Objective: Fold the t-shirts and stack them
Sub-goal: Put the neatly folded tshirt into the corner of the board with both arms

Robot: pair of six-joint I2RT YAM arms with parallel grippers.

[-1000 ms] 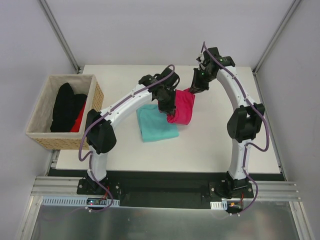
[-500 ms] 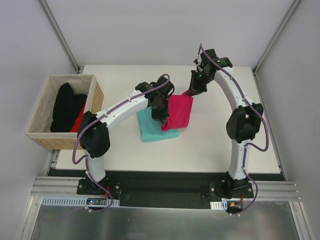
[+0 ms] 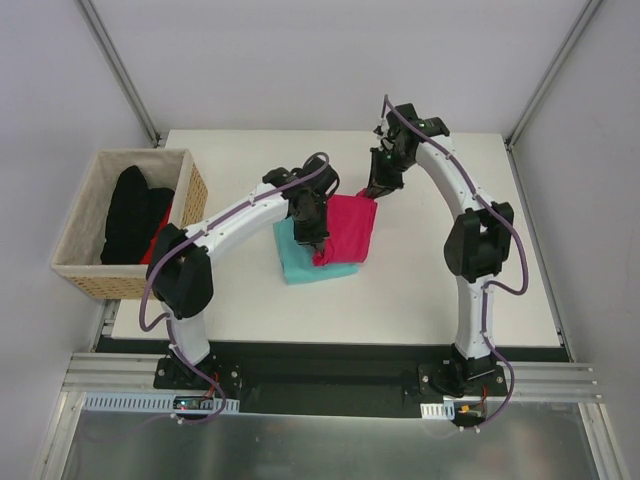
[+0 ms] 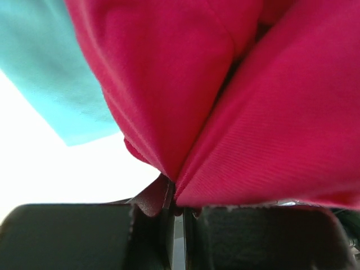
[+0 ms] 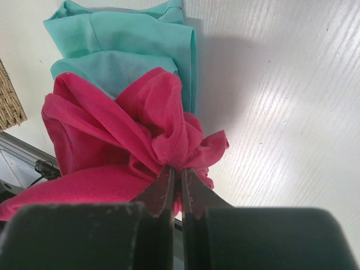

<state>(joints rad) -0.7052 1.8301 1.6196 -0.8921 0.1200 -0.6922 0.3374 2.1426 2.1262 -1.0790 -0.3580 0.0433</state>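
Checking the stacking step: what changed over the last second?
Both arms carried the magenta t-shirt left and toward the bases, so it now covers more of the teal t-shirt. The left gripper and right gripper moved with it. Unchanged: both grippers shut on the magenta cloth, the teal t-shirt in place, the basket and its dark clothes untouched.

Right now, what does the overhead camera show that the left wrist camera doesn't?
Only overhead: the wicker basket of dark clothes, and the right pincer gripping the pink t-shirt. Only the left wrist: the left pincer up close, shut on a pink fold. Both: the pink t-shirt, the teal t-shirt and the white table.
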